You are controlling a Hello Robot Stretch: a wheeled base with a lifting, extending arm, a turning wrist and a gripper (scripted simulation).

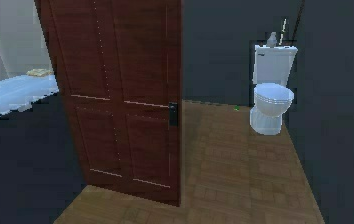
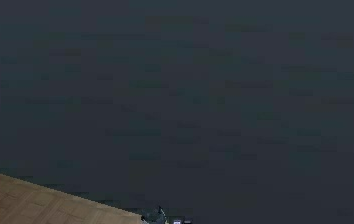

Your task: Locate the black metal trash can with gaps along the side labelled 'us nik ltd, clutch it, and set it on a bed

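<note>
At the arm side view's bottom edge, just left of the middle, a small dark shape with pale flecks is the tip of my gripper [image 2: 162,217]. It sits against a dark wall [image 2: 185,90], where that wall meets the wooden floor [image 2: 35,205]. I cannot tell whether it holds anything. At the forward view's left edge, past the door, lies a low white and pale blue patterned surface [image 1: 20,92] that looks like a bed cover.
A tall red-brown panelled door [image 1: 120,90] with a dark handle [image 1: 173,113] stands ajar close ahead. A white toilet [image 1: 272,88] stands at the back right, with small things on its tank. Wooden floor [image 1: 225,160] runs between the door and the dark walls.
</note>
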